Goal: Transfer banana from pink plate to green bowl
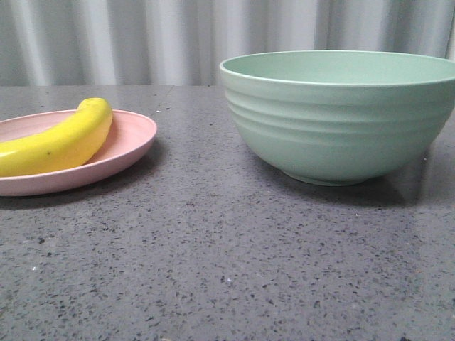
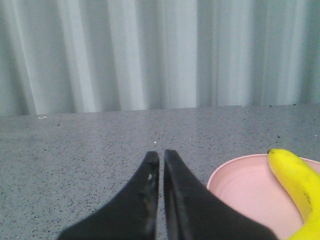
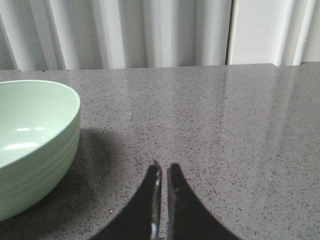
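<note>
The yellow banana [image 1: 60,141] lies on the pink plate [image 1: 135,138] at the left of the front view. The large mint-green bowl [image 1: 341,117] stands to the right, empty as far as I can see. In the left wrist view my left gripper [image 2: 161,154] is shut and empty, low over the table, with the plate [image 2: 240,182] and the banana [image 2: 297,182] just beside it. In the right wrist view my right gripper [image 3: 163,167] is shut and empty, beside the bowl [image 3: 35,145]. Neither gripper shows in the front view.
The grey speckled tabletop [image 1: 227,263] runs under everything. A white corrugated wall [image 1: 163,35] stands behind the table's far edge.
</note>
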Robot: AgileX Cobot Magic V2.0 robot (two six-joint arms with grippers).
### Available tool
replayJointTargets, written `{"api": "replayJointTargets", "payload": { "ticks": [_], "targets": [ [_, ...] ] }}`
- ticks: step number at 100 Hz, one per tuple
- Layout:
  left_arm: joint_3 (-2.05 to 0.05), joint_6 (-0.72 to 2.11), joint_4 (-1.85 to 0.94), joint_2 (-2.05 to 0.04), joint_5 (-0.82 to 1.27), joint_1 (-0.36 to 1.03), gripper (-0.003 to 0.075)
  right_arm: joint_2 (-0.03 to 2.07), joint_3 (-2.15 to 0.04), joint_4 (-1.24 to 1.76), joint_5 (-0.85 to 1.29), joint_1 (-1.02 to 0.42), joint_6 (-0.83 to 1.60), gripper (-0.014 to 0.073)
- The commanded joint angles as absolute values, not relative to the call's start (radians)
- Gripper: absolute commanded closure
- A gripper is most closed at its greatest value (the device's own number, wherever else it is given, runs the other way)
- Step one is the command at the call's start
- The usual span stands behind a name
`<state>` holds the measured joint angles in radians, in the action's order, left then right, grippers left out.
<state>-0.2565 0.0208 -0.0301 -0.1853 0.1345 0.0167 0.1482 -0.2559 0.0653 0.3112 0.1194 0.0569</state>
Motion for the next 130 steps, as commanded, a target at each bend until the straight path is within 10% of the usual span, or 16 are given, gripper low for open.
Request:
{"api": "replayJointTargets", "payload": {
  "ticks": [1,64,100,130],
  "targets": [
    [-0.327,0.013,-0.031,-0.253,0.062,0.017,0.0741,0.216,-0.326,0.067,0.272,0.124,0.067,0.0661],
    [-0.434,0.013,-0.034,-0.523,-0.058,0.017,0.0735,0.433,-0.451,0.067,0.321,0.124,0.067,0.0657],
    [-0.434,0.012,-0.052,-0.527,-0.096,0.017,0.0379,0.433,-0.451,0.067,0.33,0.124,0.067,0.0657],
    [-0.544,0.012,-0.054,-0.642,0.061,0.165,0.0319,0.434,-0.453,0.071,0.338,0.12,0.067,0.0657]
  ]
}}
